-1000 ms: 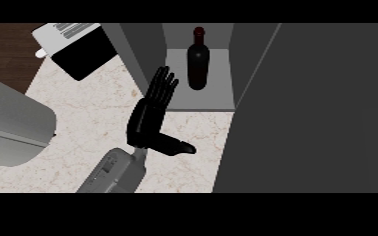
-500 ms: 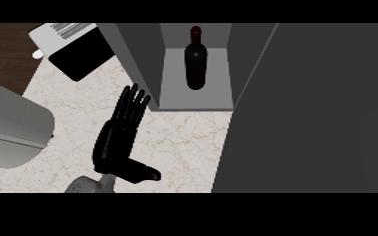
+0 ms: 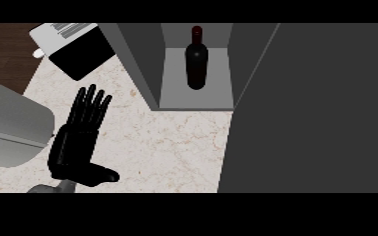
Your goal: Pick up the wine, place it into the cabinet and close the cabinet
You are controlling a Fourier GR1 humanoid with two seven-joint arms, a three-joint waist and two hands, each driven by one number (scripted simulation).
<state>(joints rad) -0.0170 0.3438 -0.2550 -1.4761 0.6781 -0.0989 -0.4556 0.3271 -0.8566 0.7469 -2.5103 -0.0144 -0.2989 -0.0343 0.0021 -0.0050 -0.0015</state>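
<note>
Far left, top corner: a strip of dark wood floor point(image 3: 10, 50) past the counter's edge. Below it, a large grey rounded object point(image 3: 16, 125), cut off by the view's left edge, sitting on the pale marbled counter point(image 3: 170, 150).

Slightly to the right, at the far side: a white item with grey stripes point(image 3: 65, 30), tilted, and touching it on the near side a flat black slab point(image 3: 83, 55), also tilted and lying on the counter.

Nearer, and just right of the grey rounded object: the left hand point(image 3: 74, 145), coming up from the lower edge on a grey forearm point(image 3: 50, 188). Spread flat and wide, fingers point(image 3: 92, 102) straight and pointing away toward the far side, thumb point(image 3: 103, 175) sticking out to the right. Holding nothing, touching nothing that can be made out; well apart from the bottle.

Centre: the grey cabinet point(image 3: 133, 60), standing open, its left wall slanting down to a light grey shelf floor. Inside it, the wine point(image 3: 196, 65): a dark bottle, upright, neck toward the far side, set about midway between the cabinet's two side walls and back from the shelf's near lip.

Right: a broad dark grey panel point(image 3: 303, 110), filling that side from far to near edge, bordering the cabinet's right wall.
</note>
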